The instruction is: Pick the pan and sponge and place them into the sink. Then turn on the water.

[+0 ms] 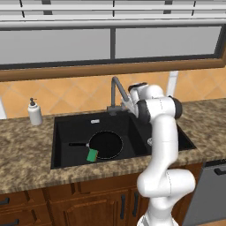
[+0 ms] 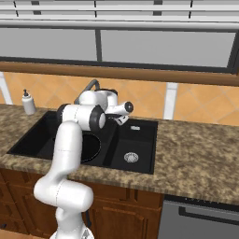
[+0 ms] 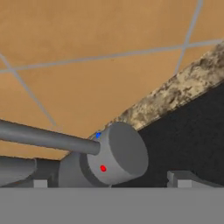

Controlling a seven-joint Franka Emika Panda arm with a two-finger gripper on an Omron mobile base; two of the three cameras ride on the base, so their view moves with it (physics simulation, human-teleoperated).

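Observation:
The black pan (image 1: pixel 106 145) lies flat in the large basin of the black sink (image 1: pixel 70 128), handle pointing left. The green sponge (image 1: pixel 92 155) rests at the pan's front edge, inside the same basin. My gripper (image 1: pixel 127 107) is at the foot of the dark grey faucet (image 1: pixel 115 92), behind the sink. In the hand view the gripper (image 3: pixel 111 183) is open, and the faucet's round grey knob (image 3: pixel 120 153), with a red and a blue dot and a lever running left, sits between the fingertips (image 3: pixel 40 183) without touching them. No water runs from the spout.
A white soap dispenser (image 1: pixel 34 112) stands on the granite counter (image 1: pixel 26 154) left of the sink. The small basin with its metal drain (image 2: pixel 131 157) is on the right. A tiled wall and a window rise close behind the faucet.

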